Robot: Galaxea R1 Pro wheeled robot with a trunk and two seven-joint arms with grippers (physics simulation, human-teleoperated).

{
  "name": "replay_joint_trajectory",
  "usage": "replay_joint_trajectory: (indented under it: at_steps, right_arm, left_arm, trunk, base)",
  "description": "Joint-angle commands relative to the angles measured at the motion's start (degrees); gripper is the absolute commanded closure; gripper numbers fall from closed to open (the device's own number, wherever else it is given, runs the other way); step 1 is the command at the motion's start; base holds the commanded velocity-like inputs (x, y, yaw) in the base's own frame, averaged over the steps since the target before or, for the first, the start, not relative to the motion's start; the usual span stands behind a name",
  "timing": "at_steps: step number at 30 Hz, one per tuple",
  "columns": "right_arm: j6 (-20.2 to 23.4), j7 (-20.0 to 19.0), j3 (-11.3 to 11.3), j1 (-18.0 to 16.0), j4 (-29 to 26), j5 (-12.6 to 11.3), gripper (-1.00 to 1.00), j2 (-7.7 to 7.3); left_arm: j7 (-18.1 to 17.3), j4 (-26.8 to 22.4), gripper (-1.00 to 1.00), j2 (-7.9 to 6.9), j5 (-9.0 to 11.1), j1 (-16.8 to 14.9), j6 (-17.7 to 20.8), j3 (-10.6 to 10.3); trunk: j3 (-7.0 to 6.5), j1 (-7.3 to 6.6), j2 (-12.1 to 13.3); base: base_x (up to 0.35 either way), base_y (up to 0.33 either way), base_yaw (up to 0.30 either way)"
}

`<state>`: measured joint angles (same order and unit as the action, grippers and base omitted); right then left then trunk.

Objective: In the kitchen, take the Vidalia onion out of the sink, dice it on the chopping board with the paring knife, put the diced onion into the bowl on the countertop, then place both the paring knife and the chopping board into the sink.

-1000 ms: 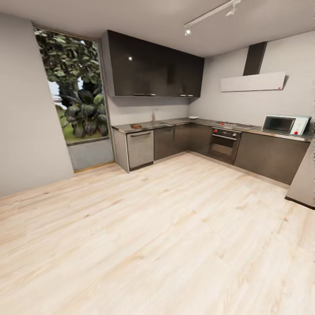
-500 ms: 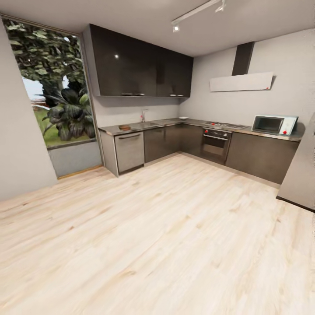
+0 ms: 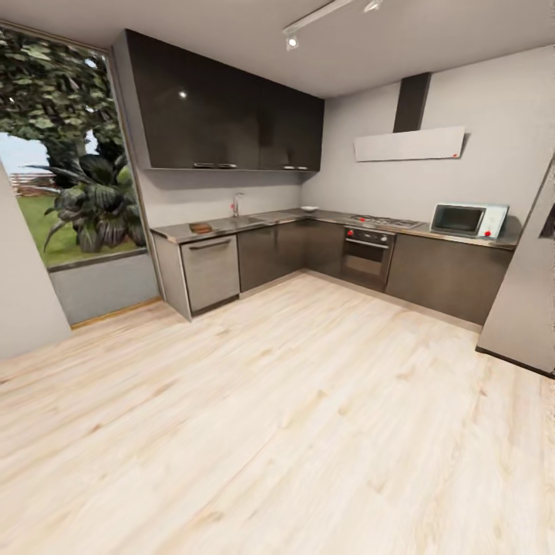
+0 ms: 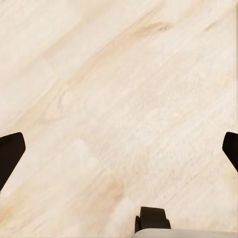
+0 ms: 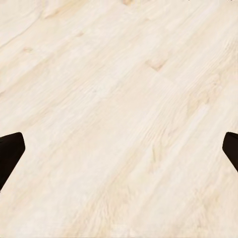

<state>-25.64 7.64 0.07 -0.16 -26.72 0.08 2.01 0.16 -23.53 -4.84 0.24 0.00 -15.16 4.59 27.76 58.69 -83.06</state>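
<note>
I've rolled closer, bench [image 3: 254, 223] and sink [image 3: 240, 220] looming larger, both claws [image 4: 119, 148] [image 5: 119, 148] gaping wide, empty, over floor [image 3: 277, 432].

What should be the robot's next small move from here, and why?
Probably keep driving forward across the wooden floor toward the countertop near the tap. The chopping board and the bowl look far away. Both wrist views look down at bare floor between wide-apart fingertips, so nothing is within reach yet.
</note>
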Motion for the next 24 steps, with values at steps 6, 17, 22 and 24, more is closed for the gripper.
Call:
replay_joint_trajectory:
  at_steps: [6,17,22,24]
  right_arm:
    - [-0.13,0.18,0.02,-0.02,0.0,0.02,-1.0,0.02]
    - [-0.2,0.18,0.02,-0.02,0.0,0.09,-1.0,0.02]
    - [-0.2,0.18,0.02,-0.02,0.0,0.09,-1.0,0.06]
    - [-0.2,0.18,0.02,-0.02,0.0,0.09,-1.0,0.09]
  left_arm:
    - [0.02,-0.02,-1.0,0.01,0.02,0.0,-0.13,0.07]
    - [0.02,-0.02,-1.0,0.01,0.02,0.0,-0.17,0.07]
    - [0.02,-0.02,-1.0,0.01,0.02,0.0,-0.16,0.07]
    - [0.02,-0.02,-1.0,0.01,0.02,0.0,-0.16,0.07]
  trunk:
    - [0.05,0.03,-0.02]
    - [0.05,0.03,-0.02]
    - [0.05,0.03,-0.02]
    - [0.05,0.03,-0.02]
  base:
    - [0.324,0.0,-0.104]
    - [0.324,0.0,-0.049]
    - [0.324,0.0,-0.002]
    - [0.324,0.0,0.0]
